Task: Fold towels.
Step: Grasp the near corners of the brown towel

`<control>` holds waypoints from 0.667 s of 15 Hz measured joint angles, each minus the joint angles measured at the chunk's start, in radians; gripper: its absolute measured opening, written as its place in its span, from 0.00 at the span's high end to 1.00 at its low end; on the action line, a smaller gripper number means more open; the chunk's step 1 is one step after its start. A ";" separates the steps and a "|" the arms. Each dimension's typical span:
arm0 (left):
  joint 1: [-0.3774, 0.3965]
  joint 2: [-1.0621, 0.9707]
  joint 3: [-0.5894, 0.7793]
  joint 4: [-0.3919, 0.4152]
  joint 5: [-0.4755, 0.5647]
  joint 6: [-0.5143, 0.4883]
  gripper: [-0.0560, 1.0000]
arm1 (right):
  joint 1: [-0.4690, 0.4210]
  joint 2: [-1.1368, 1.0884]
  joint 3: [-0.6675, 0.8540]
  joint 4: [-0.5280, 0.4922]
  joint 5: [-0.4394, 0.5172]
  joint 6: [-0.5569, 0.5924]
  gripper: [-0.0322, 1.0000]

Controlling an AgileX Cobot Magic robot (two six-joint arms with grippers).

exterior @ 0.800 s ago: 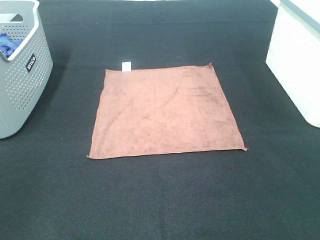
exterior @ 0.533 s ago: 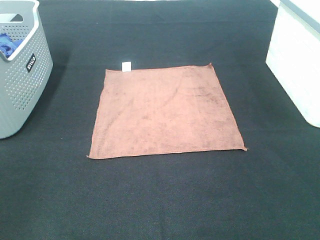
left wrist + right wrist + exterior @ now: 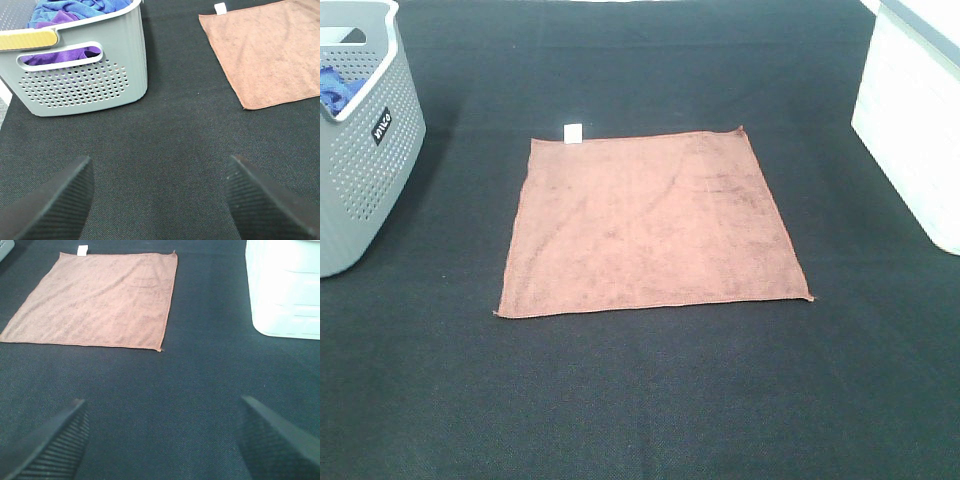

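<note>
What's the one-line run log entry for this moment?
towel: flat, unfolded, ungrasped | left gripper: jaws open, empty | right gripper: jaws open, empty | basket: apart from towel

Lighting even, bright, from overhead. White bin overexposed, detail washed out. Grey basket throws soft shadow on black mat. Towel nap resolves sharply.

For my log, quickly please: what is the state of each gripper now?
Left gripper: open, holding nothing.
Right gripper: open, holding nothing.
</note>
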 joint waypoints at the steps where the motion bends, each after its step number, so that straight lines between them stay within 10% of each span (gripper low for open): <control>1: 0.000 0.000 0.000 0.000 0.000 0.000 0.28 | 0.000 0.000 0.000 0.000 0.000 0.000 0.24; 10: 0.000 0.000 0.000 0.000 0.000 0.000 0.28 | 0.000 0.000 0.000 0.000 0.000 0.000 0.24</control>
